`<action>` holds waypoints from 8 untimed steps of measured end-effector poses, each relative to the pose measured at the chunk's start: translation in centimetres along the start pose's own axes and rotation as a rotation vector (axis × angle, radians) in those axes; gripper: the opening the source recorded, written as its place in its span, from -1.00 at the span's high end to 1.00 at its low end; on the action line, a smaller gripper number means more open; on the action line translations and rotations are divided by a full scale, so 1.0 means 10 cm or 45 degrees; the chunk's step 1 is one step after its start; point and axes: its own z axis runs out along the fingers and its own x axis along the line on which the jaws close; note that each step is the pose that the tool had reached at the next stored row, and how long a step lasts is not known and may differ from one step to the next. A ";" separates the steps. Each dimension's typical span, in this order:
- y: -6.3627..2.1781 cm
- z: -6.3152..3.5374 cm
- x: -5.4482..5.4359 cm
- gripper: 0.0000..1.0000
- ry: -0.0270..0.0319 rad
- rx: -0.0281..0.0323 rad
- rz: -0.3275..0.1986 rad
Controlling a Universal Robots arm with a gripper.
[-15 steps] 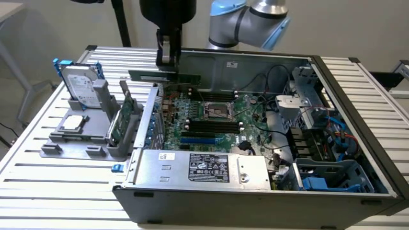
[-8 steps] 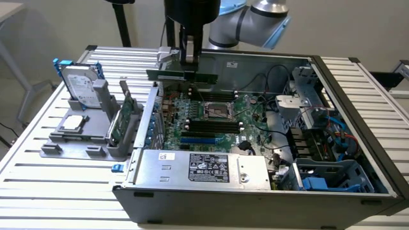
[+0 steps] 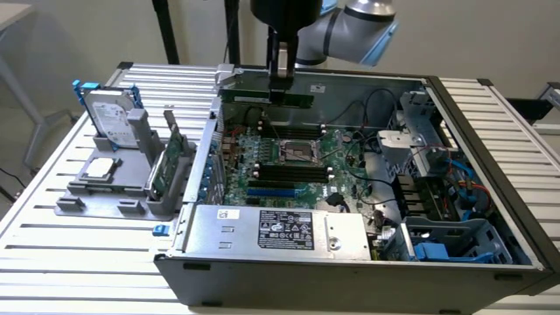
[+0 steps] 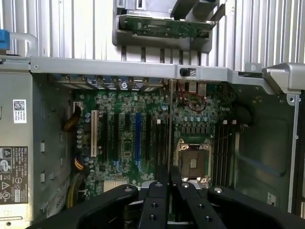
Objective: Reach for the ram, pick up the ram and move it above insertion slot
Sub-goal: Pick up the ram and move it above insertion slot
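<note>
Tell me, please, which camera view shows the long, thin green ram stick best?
The exterior view: the long, thin green ram stick hangs broadside from the gripper, above the open grey computer case. The wrist view shows it edge-on, a thin line over the motherboard.

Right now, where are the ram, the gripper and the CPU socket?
the ram (image 3: 246,98), exterior view, on the green stick's end toward that view's left.
the gripper (image 3: 282,90), exterior view, at the fingertips clamped on the ram.
the CPU socket (image 3: 296,152), exterior view, on its middle.
</note>
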 end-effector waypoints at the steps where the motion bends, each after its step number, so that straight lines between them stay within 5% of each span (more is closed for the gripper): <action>1: -0.017 0.008 -0.04 0.74 0.0001 0.0000 0.000; 8: -0.205 0.069 -0.25 0.74 0.0001 0.0000 0.000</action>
